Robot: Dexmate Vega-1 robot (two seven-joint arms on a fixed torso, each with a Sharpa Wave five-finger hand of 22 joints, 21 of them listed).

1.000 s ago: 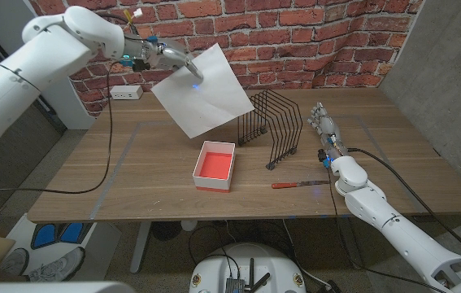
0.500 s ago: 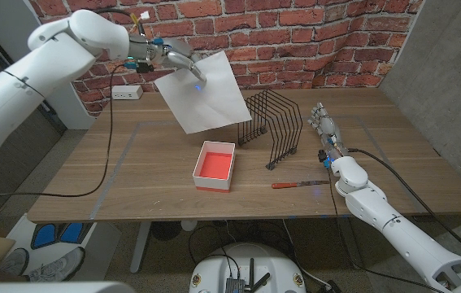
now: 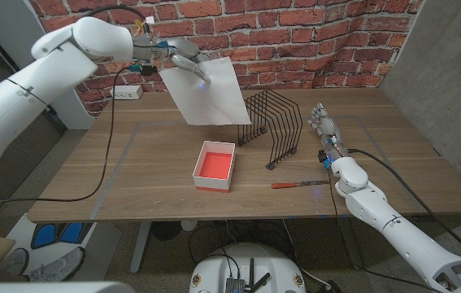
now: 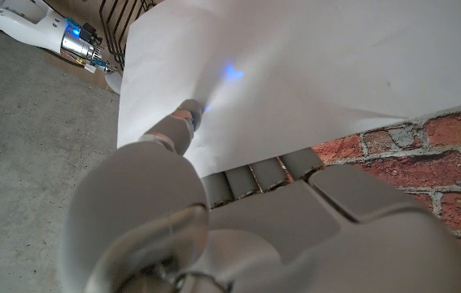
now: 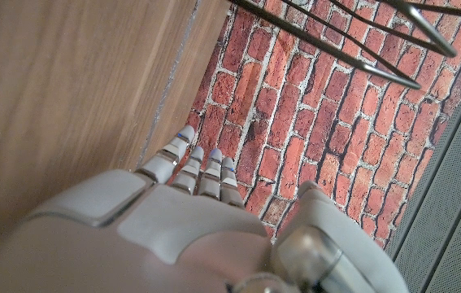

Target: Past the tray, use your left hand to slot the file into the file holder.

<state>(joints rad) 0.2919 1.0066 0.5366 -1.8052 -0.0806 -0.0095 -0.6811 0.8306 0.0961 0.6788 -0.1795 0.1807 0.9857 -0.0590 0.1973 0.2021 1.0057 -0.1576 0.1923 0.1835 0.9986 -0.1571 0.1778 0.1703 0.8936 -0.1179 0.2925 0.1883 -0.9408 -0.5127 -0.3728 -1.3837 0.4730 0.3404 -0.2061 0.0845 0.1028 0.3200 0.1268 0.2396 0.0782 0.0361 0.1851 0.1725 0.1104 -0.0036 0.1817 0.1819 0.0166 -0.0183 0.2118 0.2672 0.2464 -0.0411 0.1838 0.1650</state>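
One file [image 3: 210, 91], a white sheet-like folder, is hanging in the air above the back of the counter [image 3: 132, 175], held at its upper corner by the left hand [image 3: 183, 61]. In the left wrist view the fingers [image 4: 183, 124] are pinching the sheet between thumb and the others. The file's lower corner is sitting just beside the black wire file holder [image 3: 272, 126], above its left end, and no part of it appears to be lying between the wires yet. The red-lined tray [image 3: 215, 165] is lying nearer the robot, so the file is already past it.

The right hand [image 3: 324, 129] is waiting on its edge to the right of the holder, fingers straight and together, gripping nothing. A red-handled tool [image 3: 297, 185] is lying near it.

Assessment: the pick-up and carry are done; aligning the file's edge with a slot, lowering it in and releasing are remaining. Progress is standing past the halfway mark.
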